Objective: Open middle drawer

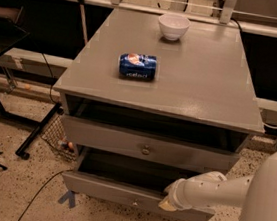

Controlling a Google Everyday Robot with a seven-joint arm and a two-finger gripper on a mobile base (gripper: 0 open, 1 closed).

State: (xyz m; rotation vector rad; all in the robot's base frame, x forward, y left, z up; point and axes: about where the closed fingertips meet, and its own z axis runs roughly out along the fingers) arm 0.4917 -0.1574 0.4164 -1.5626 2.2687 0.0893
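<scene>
The middle drawer (113, 190) is a wide grey drawer with a small round knob (135, 202). It stands pulled well out from the cabinet, and its dark inside shows. My gripper (168, 203) is at the top edge of the drawer front, right of the knob, at the end of my white arm (209, 188) reaching in from the right. Its tip is hidden against the drawer front. The taller top drawer (144, 146) above is slightly out. The lowest drawer is hidden.
A blue soda can (137, 65) lies on its side on the grey cabinet top (207, 80), and a white bowl (173, 26) stands at the back. A black stand leg (37, 133) and a cable are on the floor at left. My white body (267, 209) is at right.
</scene>
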